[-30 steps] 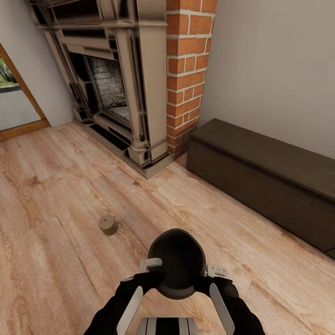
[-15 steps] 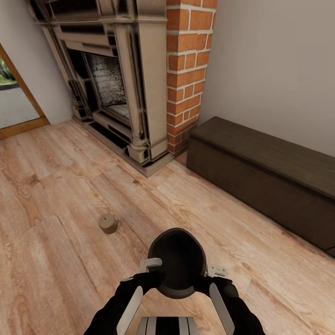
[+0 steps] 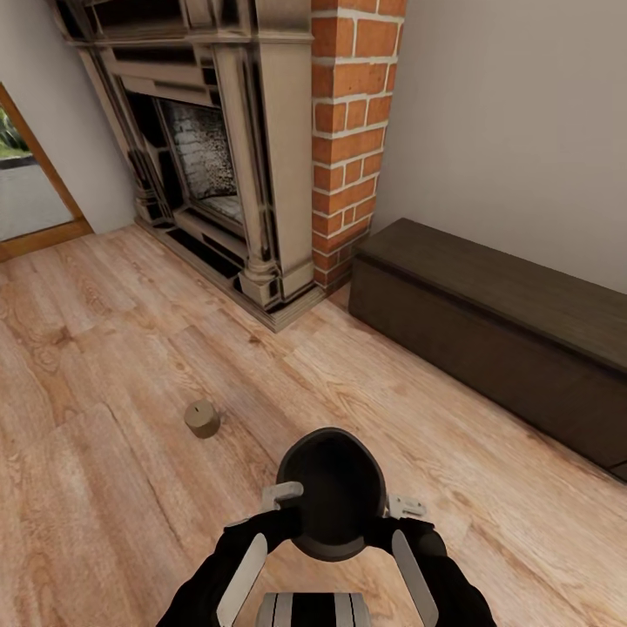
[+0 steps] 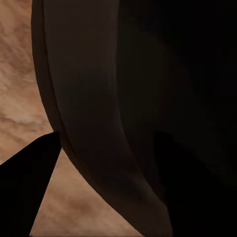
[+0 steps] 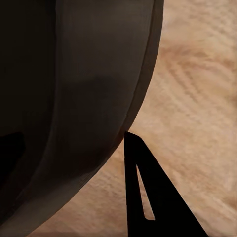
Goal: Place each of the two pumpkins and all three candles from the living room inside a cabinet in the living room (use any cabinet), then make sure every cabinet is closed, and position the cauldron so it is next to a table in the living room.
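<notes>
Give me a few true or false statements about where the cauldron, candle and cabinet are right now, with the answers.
1. The cauldron is held between both arms. True.
2. A candle stands on the cabinet. False: it stands on the floor, on the robot's left of the cauldron.
3. The cabinet is closed. True, as far as its visible fronts show.
4. A pumpkin sits inside the cauldron. False: its visible interior is dark and empty.
5. The cabinet stands left of the fireplace. False: it is on the right, past the brick column.
</notes>
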